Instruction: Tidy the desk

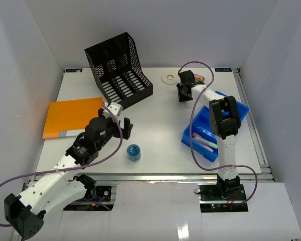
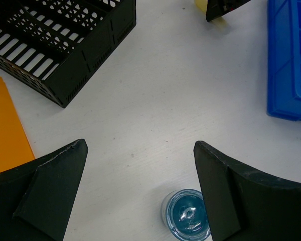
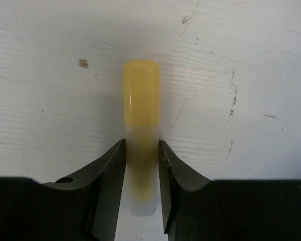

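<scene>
While the left gripper [image 2: 139,145] hangs wide open near the little blue jar [image 2: 188,218], the desk [image 1: 155,125] lies stiff, flat and probably slick beneath both arms, and the right gripper [image 3: 142,141] pinches the light-looking yellow stick [image 3: 141,90] narrowly across its sides, a sensible hold.

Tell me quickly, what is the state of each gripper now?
Left gripper: open, holding nothing.
Right gripper: closed on a translucent yellow rounded piece.
</scene>
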